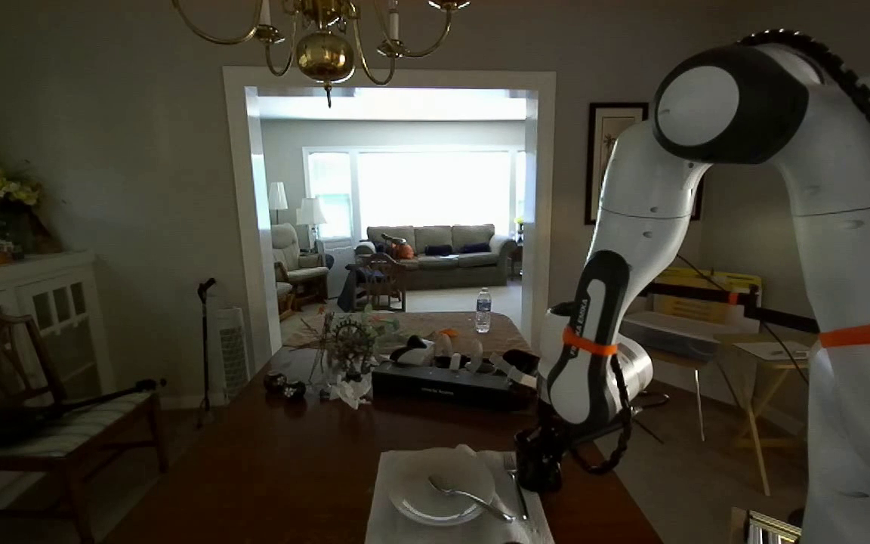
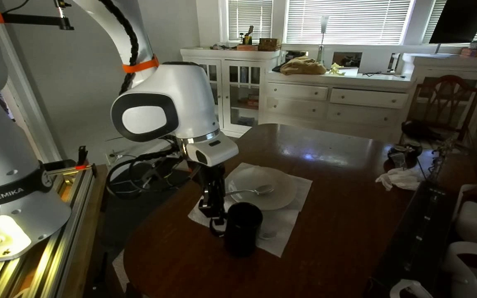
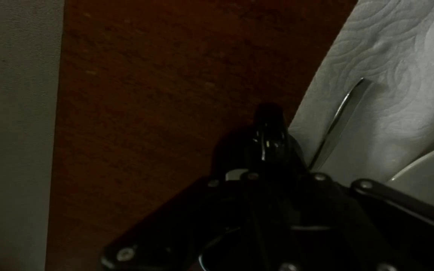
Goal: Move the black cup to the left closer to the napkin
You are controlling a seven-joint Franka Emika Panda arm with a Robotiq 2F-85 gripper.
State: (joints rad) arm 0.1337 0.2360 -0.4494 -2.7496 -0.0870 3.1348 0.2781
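beside the napkin [image 2: 282, 221]: we find the black cup [image 2: 243, 229], upright, just by the sheet's edge; whether the two touch, we cannot tell.
gripper [image 2: 218, 217]: it points down over the cup's handle [image 2: 216, 234], and we see its jaws stand close together, pinching that handle.
cup's base: we cannot tell whether it bears on the table [image 2: 338, 215] or hangs a little above it.
fork [image 2: 268, 235]: it lies on the napkin, between the cup and the plate [image 2: 284, 196]; in the wrist view we see only its slim metal shaft.
plate: white and round, it sits on the napkin, and the wrist view gives us just a curve of its rim.
spoon [image 2: 264, 189]: its bowl lies inside the plate, and its shaft runs out over the rim.
arm [image 2: 197, 99]: white and black, it bends downward to the cup in both exterior views.
farther along the table: we note a long black box [image 1: 450, 387], crumpled white paper [image 1: 350, 389] and, beyond the box, a water bottle [image 1: 483, 311].
overhead: in an exterior view we see part of a brass-coloured chandelier [image 1: 325, 57].
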